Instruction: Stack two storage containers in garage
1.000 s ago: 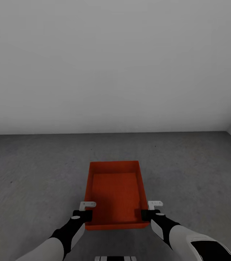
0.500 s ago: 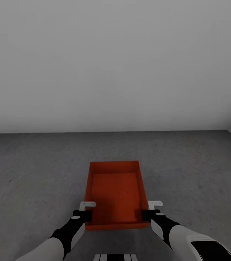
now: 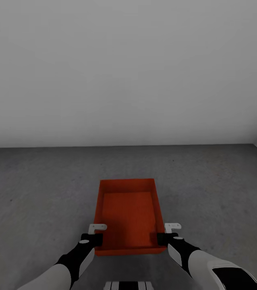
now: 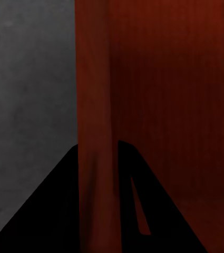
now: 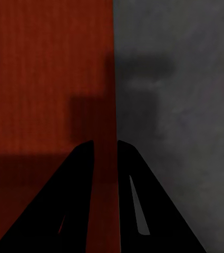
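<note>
1. The left hand (image 3: 97,235) sits at the near-left corner of the storage container (image 3: 128,213), clenched on that container's left wall close to the near end.
2. In the left wrist view the left hand (image 4: 97,158) has one dark finger on each side of the orange-red wall (image 4: 93,79), which runs straight up between them; the grey floor (image 4: 27,105) lies on the outer side and the container's ribbed bottom (image 4: 175,95) on the inner side.
3. The storage container is an open, lidless orange-red bin, empty inside, lying lengthwise away from the robot over the dark-grey mottled floor (image 3: 36,193). Whether it touches the floor or hangs just above it cannot be told.
4. Beyond the container's far end the floor runs to a plain white wall (image 3: 128,68).
5. The right hand (image 3: 167,233) is at the container's near-right corner, clenched on the right wall.
6. In the right wrist view the right hand (image 5: 105,158) straddles the thin wall edge (image 5: 113,95), with the container's bottom (image 5: 43,79) on one side and the floor (image 5: 185,132), carrying a soft shadow, on the other.
</note>
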You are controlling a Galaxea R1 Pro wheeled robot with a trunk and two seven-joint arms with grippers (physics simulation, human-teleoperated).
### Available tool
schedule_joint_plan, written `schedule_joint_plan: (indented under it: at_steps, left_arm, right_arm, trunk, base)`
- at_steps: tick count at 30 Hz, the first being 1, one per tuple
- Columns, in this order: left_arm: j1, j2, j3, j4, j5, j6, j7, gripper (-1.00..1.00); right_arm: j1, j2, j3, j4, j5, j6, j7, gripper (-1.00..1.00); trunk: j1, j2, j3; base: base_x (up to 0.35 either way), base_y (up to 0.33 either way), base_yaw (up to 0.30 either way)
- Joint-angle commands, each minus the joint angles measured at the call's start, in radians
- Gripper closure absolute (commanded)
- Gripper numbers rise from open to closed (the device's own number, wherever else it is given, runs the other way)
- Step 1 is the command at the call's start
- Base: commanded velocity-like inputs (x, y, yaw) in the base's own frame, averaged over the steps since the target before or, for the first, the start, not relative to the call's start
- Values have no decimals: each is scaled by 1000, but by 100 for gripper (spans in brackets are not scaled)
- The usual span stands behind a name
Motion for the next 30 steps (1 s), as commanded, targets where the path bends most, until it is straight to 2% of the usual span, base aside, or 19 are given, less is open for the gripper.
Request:
schedule_joint_plan:
  at_steps: [1,29,30]
  left_arm:
    - [-1,1,7,-5,-13,-30,27,100]
    - [-1,1,8,-13,-12,-29,27,100]
    - [-1,1,9,-12,-12,-29,27,-100]
  right_arm:
    - [0,-4,-29,3,-7,-1,-50,100]
    - [0,-13,-28,3,-7,-6,-51,100]
    - [0,-13,-28,3,-7,-6,-51,-100]
  trunk:
    - [4,-8,-4]
    - [4,-8,-4]
    - [4,-8,-4]
  base:
    - [0,0,0]
    - [0,0,0]
    - [0,0,0]
